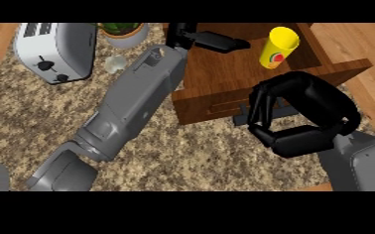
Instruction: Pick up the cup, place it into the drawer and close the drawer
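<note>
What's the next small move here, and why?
Probably push the drawer shut with the right hand. The yellow cup already stands inside the open drawer, apart from both hands, and the right hand's curled fingers sit at the drawer front by its handle. The left hand should clear the drawer first.

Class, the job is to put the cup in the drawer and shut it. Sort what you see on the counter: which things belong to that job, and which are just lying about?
Belongs to the job:
yellow cup, standing in the drawer
wooden drawer, open
left hand
right hand

Just lying about:
toaster
potted plant
small pale object beside the toaster
</note>
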`<act>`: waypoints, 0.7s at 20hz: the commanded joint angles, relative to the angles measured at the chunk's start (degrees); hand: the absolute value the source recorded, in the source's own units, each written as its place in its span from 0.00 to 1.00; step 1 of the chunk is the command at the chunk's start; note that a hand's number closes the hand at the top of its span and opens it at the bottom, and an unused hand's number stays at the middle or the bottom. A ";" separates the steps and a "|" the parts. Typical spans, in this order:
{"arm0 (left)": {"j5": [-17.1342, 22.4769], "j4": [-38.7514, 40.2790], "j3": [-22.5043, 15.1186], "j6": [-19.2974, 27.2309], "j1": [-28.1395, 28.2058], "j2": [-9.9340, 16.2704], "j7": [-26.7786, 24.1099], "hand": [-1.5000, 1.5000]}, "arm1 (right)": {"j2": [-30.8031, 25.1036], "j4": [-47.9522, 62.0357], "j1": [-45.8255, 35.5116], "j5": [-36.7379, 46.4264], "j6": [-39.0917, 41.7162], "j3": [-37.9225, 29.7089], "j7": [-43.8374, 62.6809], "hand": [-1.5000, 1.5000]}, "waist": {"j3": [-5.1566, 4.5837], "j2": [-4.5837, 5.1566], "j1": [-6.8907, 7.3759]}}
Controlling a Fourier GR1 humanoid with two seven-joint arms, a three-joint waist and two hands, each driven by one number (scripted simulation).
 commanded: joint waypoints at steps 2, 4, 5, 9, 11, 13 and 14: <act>3.02 0.96 1.58 1.09 0.35 0.00 -4.81 0.00 | -6.48 -1.47 3.05 4.97 6.69 5.11 3.39 1.00 | -0.01 -0.71 2.57; 3.37 2.22 1.49 2.18 -1.03 0.00 -4.15 0.00 | -7.82 -2.54 5.12 8.82 6.02 5.65 3.94 0.00 | 0.04 -1.13 3.70; 4.28 1.41 0.77 2.91 -0.41 0.00 -3.76 0.00 | -8.34 -1.98 5.52 11.81 5.50 5.72 3.31 0.00 | 0.06 -1.38 4.60; 5.24 2.31 1.92 0.48 1.47 0.00 -5.27 0.00 | -8.02 -0.69 6.34 27.25 0.18 8.83 -1.85 0.00 | 0.09 -1.39 7.36; 5.44 0.84 1.18 0.28 2.38 0.00 -6.23 0.00 | -6.44 3.89 7.41 32.65 -3.91 10.06 -4.27 0.00 | 0.09 -1.63 8.58; 6.47 -0.58 1.15 0.46 4.41 0.00 -8.08 0.00 | -4.48 9.06 5.05 36.01 -5.43 13.01 -3.06 0.00 | 0.05 -1.68 9.45; 6.31 -1.00 0.96 -0.39 5.12 0.00 -9.09 0.00 | -4.87 15.47 3.48 38.06 -6.76 12.04 -7.17 0.00 | 0.10 -1.42 10.34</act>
